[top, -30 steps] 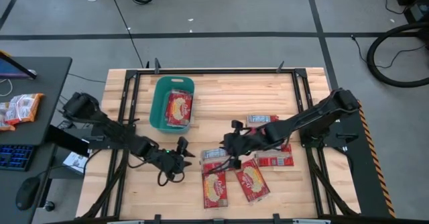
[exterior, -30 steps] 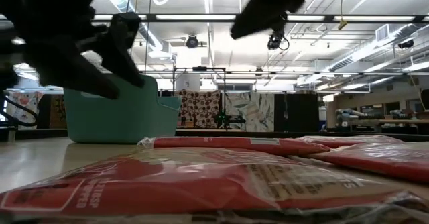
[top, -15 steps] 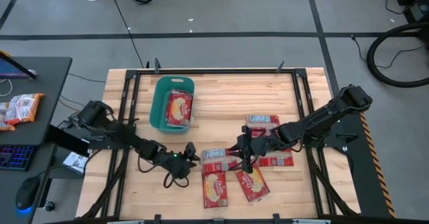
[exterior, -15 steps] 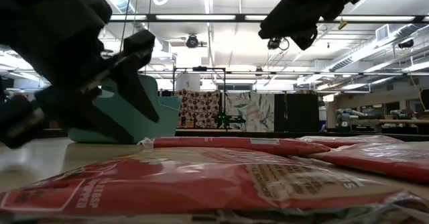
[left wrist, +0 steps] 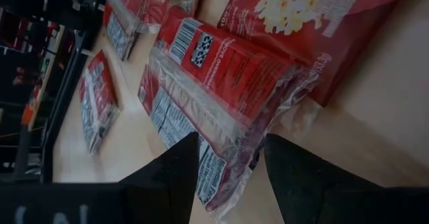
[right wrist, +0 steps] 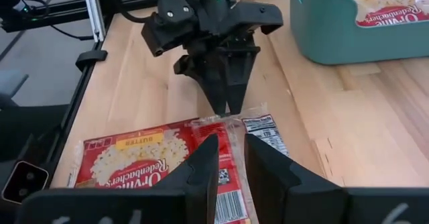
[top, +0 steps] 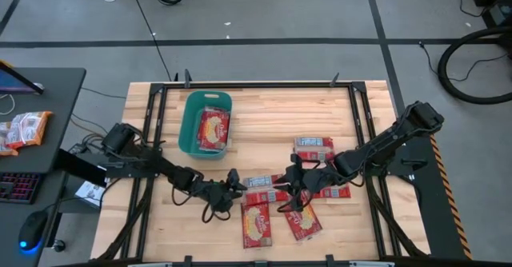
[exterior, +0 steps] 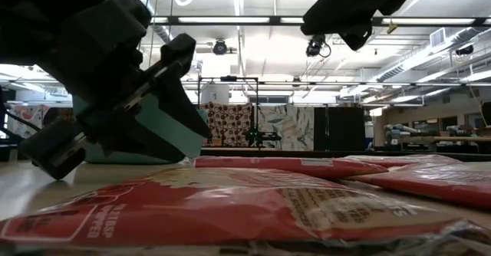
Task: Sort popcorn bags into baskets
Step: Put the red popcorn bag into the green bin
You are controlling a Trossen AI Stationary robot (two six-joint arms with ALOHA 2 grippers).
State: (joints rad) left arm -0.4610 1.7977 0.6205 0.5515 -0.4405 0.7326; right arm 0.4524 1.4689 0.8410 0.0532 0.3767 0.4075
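My spread left gripper (left wrist: 231,174) straddles the flat red foil popcorn bag (left wrist: 221,83) at lower centre, whose slippery edge may squirt free.

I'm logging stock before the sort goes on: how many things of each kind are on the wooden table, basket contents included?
Flat red foil popcorn bags loose on the wooden table: 5
Red foil popcorn bag in the bin: 1
Teal plastic rectangular bin: 1
Total: 7
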